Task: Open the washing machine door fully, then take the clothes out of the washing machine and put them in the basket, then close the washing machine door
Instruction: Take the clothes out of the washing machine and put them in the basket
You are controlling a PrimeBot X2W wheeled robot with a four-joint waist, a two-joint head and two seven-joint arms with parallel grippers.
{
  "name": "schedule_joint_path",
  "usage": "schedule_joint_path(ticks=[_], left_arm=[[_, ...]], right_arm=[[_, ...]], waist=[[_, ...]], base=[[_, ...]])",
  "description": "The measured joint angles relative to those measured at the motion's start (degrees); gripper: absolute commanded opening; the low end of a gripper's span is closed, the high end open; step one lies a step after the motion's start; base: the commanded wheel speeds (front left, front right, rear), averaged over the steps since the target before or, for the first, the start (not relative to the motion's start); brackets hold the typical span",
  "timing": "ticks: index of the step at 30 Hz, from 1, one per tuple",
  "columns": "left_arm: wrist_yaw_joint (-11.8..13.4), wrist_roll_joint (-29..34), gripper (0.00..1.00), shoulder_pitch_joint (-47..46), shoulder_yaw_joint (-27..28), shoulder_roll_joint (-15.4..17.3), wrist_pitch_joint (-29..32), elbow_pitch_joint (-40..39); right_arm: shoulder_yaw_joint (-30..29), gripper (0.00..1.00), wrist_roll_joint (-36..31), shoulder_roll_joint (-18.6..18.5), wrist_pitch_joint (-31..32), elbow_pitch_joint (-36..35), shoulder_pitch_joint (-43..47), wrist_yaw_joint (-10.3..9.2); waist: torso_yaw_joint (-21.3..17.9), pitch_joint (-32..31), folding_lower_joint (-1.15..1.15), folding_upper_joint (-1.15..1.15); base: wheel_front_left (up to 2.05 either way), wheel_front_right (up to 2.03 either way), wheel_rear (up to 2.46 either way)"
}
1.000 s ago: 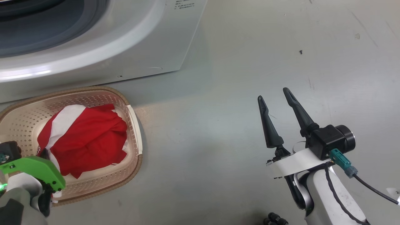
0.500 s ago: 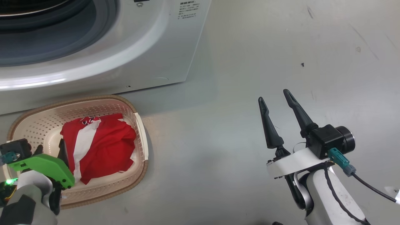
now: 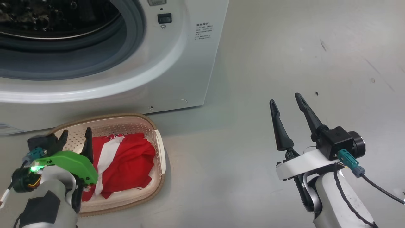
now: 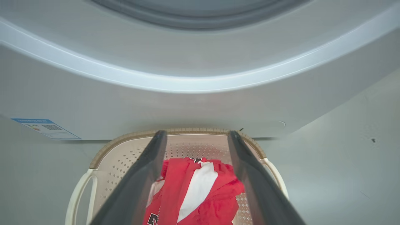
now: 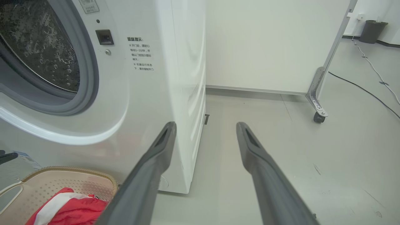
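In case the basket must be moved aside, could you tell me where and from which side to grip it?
Probably the white loop handle at the end of the basket nearest the right tool, taken from above: it stands off the perforated wall, leaving a slot for one finger.

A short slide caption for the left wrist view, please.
Open left gripper framing the red clothes in the basket, before the washing machine.

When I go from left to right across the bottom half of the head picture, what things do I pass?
left gripper → red clothes → right rim of the basket → bare floor → right gripper
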Motion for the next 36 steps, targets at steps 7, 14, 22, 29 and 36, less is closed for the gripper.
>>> schedule_joint_path(ticks=[7, 14, 22, 29, 36], left_arm=[[0.0, 1.5, 1.0, 0.3, -1.7, -0.8, -0.5, -4.7], [-0.1, 2.0, 1.0, 1.8, -1.8, -1.0, -0.5, -11.4], [-0.1, 2.0, 1.0, 6.4, -0.2, -1.0, -0.5, -19.4], [-0.1, 2.0, 1.0, 10.0, 1.9, -1.2, -0.5, -26.0], [-0.1, 2.0, 1.0, 14.5, 2.2, -2.0, -0.5, -31.2]], right_arm=[[-1.7, 1.0, 0.0, -0.2, 0.0, 0.6, 1.9, 0.49], [-2.3, 1.0, 0.0, -0.6, 0.0, 0.9, 3.6, 1.14], [-3.1, 1.0, 0.3, -0.5, 0.0, 0.8, 5.2, 1.68], [-4.2, 1.0, 0.6, -0.5, 0.0, 0.3, 5.9, 1.69], [-4.7, 1.0, 0.6, -0.4, 0.0, 0.0, 7.0, 2.02]], waist=[[2.4, -4.5, 0.0, 0.0], [5.0, -8.7, 0.0, 0.0], [7.1, -12.9, 0.0, 0.0], [7.9, -14.6, 0.0, 0.0], [8.3, -15.5, 0.0, 0.0]], base=[[0.0, 0.0, 0.0], [0.0, 0.0, 0.0], [0.0, 0.0, 0.0], [0.0, 0.0, 0.0], [0.0, 0.0, 0.0]])
